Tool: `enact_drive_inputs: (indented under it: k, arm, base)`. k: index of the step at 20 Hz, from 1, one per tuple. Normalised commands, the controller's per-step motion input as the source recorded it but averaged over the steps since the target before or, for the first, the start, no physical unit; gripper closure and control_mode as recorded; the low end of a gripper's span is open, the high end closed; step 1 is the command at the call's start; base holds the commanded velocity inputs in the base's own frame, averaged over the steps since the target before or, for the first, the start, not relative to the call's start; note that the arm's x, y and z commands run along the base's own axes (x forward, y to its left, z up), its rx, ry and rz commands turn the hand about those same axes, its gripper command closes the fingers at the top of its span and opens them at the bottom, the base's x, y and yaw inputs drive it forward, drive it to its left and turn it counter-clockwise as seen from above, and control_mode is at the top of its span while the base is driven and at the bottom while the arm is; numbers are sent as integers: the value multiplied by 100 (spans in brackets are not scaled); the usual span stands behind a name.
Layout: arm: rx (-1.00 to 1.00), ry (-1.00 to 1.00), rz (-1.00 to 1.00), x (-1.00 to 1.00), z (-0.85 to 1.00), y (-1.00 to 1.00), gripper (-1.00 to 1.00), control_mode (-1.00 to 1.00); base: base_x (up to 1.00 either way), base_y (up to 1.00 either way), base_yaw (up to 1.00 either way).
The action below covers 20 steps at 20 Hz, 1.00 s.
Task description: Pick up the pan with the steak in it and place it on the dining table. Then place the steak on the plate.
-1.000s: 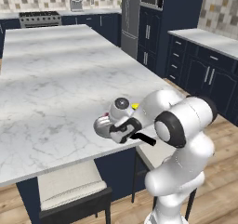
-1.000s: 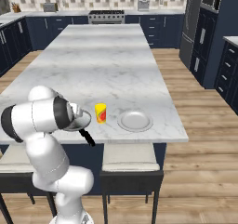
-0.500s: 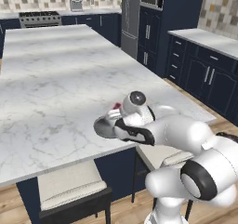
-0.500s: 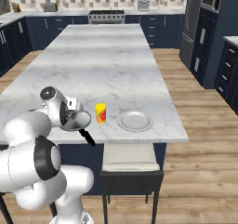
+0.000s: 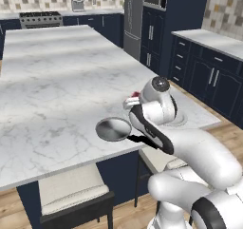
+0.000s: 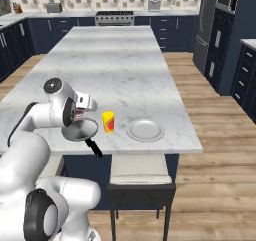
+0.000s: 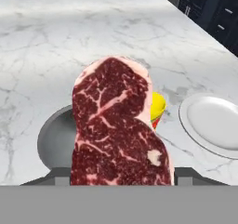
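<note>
Dining table: a very large white marble top with grey veins on a dark navy base, running away from the robot toward the far wall of the kitchen; two pale-seated stools stand tucked under its near edge

Arm: white with dark joints, bent over the near edge of the table, its hand raised above the pan

Pan: a round, shallow grey metal pan lying flat on the table close to the near edge, its thin black handle pointing out past the edge toward the robot; the inside is bare

Plate: a small round white plate, flat on the table near the same edge, well to the right of the pan in the right base view, with nothing on it

Steak: a flat red slab with pale marbling, lifted clear of the pan and hanging in front of the hand camera, above the pan's rim and short of the plate

Yellow cup: a small yellow cup with a red mark, upright on the table between pan and plate, just beside the pan

Pincer: its fingers stand fairly wide apart and grip the steak at its lower end; the tips show on either side of the meat
</note>
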Motion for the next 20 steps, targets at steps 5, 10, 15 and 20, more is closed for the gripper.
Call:
enact_drive_inputs:
  k: [5,10,15,20]
  arm:
    - [0,6,-8,-11,50,-69,100,-100]
    - [0,13,-5,0,18,-79,100,-100]
    - [0,13,0,0,0,-85,100,-100]
    - [0,3,2,-3,-13,-89,100,-100]
  base:
    - [0,0,0]
    - [0,0,0]
    - [0,0,0]
    - [0,0,0]
